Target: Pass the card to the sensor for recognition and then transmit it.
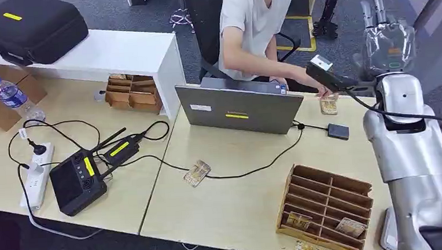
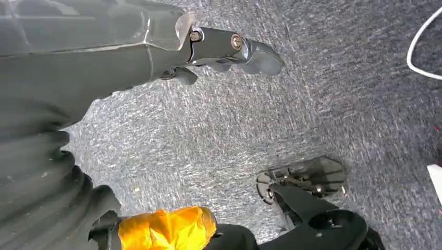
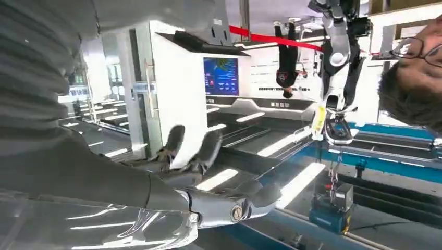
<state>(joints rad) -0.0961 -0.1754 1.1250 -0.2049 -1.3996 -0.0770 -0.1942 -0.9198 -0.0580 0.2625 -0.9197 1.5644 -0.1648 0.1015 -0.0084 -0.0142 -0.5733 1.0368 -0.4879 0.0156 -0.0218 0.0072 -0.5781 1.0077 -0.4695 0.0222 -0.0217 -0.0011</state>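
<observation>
The right hand (image 1: pixel 386 36) is hanging up in the air, fingers apart and holding nothing, the left hand (image 2: pixel 229 49) is dangling empty over carpet, and the card (image 1: pixel 196 173) is lying on the table (image 1: pixel 235 205) near the laptop (image 1: pixel 239 106).

Honestly, no text here is clear enough to read. The laptop (image 1: pixel 241 106) lid has a white sticker and a yellow one, the black case (image 1: pixel 30 23) has a yellow label, and the controller (image 1: pixel 78 180) has yellow strips, all too small to make out. The blue screen (image 3: pixel 221 76) on the white kiosk is just blur.
</observation>
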